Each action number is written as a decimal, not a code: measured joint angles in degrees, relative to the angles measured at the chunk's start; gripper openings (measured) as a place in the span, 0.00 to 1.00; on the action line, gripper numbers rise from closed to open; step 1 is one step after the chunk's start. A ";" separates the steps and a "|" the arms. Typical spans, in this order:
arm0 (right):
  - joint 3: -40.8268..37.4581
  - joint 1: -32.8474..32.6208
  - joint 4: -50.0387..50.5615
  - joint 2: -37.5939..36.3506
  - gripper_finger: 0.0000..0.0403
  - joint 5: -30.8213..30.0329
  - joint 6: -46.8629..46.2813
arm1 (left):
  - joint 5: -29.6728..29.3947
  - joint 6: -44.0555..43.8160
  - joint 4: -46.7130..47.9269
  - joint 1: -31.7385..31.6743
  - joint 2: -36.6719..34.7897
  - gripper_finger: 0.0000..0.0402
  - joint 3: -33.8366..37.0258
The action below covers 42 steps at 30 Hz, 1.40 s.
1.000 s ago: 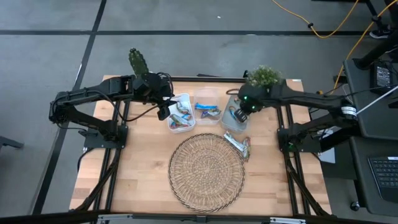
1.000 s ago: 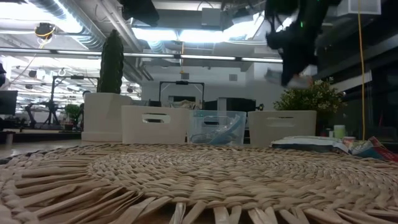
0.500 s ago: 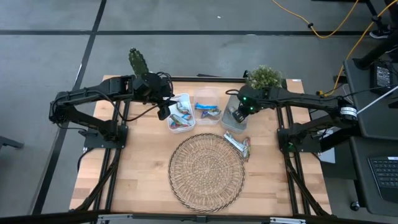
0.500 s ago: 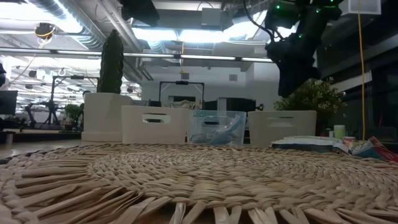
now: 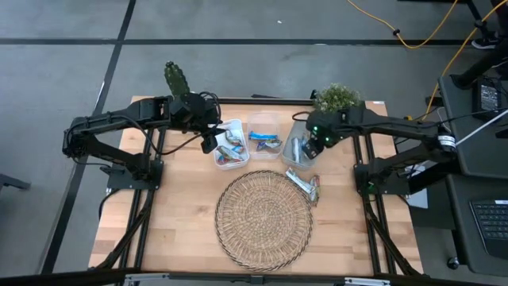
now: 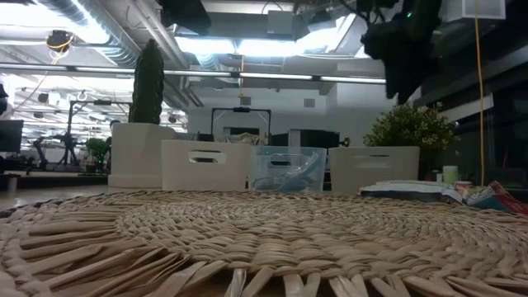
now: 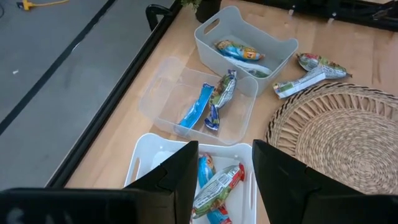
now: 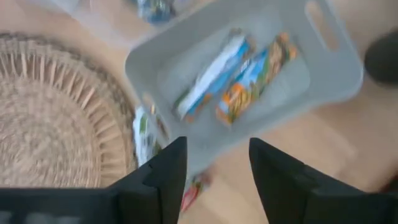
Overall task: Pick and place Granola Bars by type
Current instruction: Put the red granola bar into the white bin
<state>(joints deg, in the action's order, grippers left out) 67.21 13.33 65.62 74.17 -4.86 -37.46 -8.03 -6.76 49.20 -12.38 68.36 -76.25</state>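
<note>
Three tubs stand in a row at the far side: a white one (image 5: 230,145) with several granola bars (image 7: 214,185), a clear one (image 5: 264,141) with blue bars (image 7: 198,107), and a grey one (image 5: 299,151) with two bars (image 8: 244,73) lying on its floor. Two more bars (image 5: 304,184) lie on the table by the woven mat (image 5: 263,220). My left gripper (image 7: 224,180) hovers open above the left tub. My right gripper (image 8: 217,180) hangs open above the right tub's near right corner, nothing between its fingers.
A cactus pot (image 5: 176,79) stands at the far left corner and a leafy plant (image 5: 337,97) at the far right, both close behind the arms. The round mat fills the table's middle. Bare wood (image 5: 178,214) shows left and right of it.
My right gripper held a silvery bar above the right tub, dipped toward it and let go. The bar now lies in that tub. The gripper is still above the right tub.
</note>
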 joint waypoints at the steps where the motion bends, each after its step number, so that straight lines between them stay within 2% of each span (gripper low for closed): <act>1: 0.64 -1.47 1.68 0.00 0.43 -0.04 -1.38 | 0.00 0.00 0.26 0.00 0.00 0.36 0.00; 5: 3.00 -9.12 8.12 -0.02 0.41 0.01 -8.88 | 0.04 0.01 2.22 0.01 0.00 0.36 0.00; 13: 9.06 -26.34 15.04 -0.02 0.37 0.01 -32.19 | 0.09 0.02 4.60 0.01 0.00 0.36 0.00; 17: 12.87 -31.94 16.68 -0.06 0.35 -1.66 -42.14 | 0.20 1.94 4.62 0.00 0.00 0.36 0.00; 21: 12.91 -35.11 16.43 -0.04 0.34 -5.11 -46.24 | 0.24 3.89 4.62 0.01 0.00 0.36 0.00; 24: 10.08 -35.73 16.34 0.03 0.33 -4.31 -48.58 | 0.26 4.84 4.62 0.02 0.00 0.36 0.00; 27: 5.89 -36.66 11.80 0.00 0.37 -3.46 -49.56 | 0.83 5.06 4.64 0.00 0.00 0.36 0.00; 32: -3.93 -37.01 0.53 0.03 0.53 -2.29 -53.36 | 3.76 6.08 4.79 0.02 0.00 0.36 0.00; 37: -14.67 -37.03 -9.59 0.07 0.70 2.44 -59.80 | 4.99 6.69 4.95 0.02 0.00 0.36 0.00; 42: -20.44 -36.99 -14.47 0.07 0.76 3.50 -64.08 | 4.98 6.69 4.93 0.02 0.00 0.36 0.00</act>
<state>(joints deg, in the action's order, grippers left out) 46.77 -23.66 51.16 74.24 -1.37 -101.54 -3.05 -0.08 54.13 -12.37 68.36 -76.25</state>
